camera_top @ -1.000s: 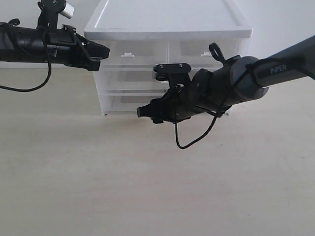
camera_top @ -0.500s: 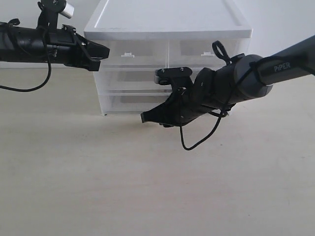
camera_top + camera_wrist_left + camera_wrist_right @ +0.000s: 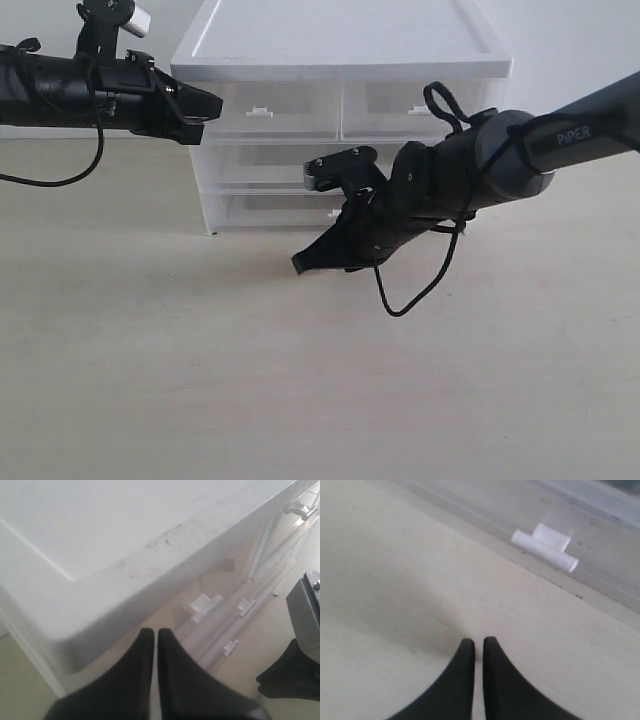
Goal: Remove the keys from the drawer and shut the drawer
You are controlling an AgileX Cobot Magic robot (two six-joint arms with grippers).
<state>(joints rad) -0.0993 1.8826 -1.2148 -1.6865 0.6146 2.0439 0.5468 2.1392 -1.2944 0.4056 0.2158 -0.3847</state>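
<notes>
Starting nearest over the matte, pale table, we see the right gripper, tapered black fingers pinched together and empty, low before the drawer, frosted plastic shut flush at the foot of the cabinet. Only the right wrist view shows its T-shaped tab handle clearly; the keys we cannot make out. Farther left, the left gripper hovers, likewise closed on nothing, by the cabinet's smooth white top corner.

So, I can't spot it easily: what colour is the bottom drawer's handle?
White; the handle shows best in the right wrist view.
</notes>
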